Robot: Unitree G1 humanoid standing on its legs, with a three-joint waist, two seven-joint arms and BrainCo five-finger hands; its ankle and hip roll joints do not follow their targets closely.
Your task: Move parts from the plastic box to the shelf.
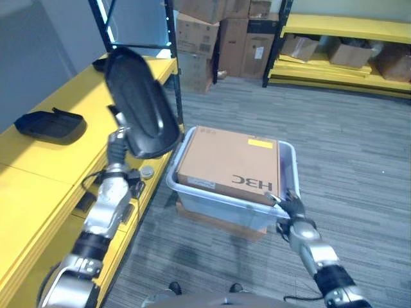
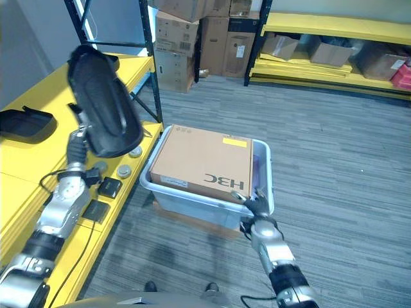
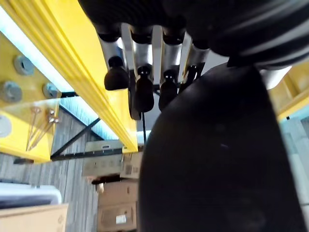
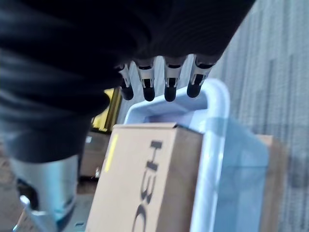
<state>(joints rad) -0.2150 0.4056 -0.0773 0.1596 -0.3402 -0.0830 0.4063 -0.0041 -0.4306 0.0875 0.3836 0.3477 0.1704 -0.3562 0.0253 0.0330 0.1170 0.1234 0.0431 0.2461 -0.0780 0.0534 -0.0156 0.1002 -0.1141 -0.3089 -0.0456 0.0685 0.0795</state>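
Observation:
My left hand [image 1: 118,144] is shut on a large black oval part [image 1: 140,106] and holds it upright above the front edge of the yellow shelf [image 1: 38,173]. In the left wrist view its fingers [image 3: 140,77] curl against the black part [image 3: 212,159]. The pale plastic box [image 1: 218,202] stands on brown cardboard beside the shelf, and a brown cardboard carton [image 1: 228,160] covers what is inside it. My right hand [image 1: 292,206] is open at the box's near right corner, with its fingers [image 4: 169,77] straight over the rim [image 4: 215,121].
Another black part [image 1: 50,125] lies on the shelf top, with a third [image 1: 103,63] farther back. A black shelf post [image 1: 173,77] rises just behind the held part. Small discs [image 2: 123,171] and a black block [image 2: 109,187] lie on the lower ledge. Cardboard boxes [image 1: 212,32] are stacked at the back.

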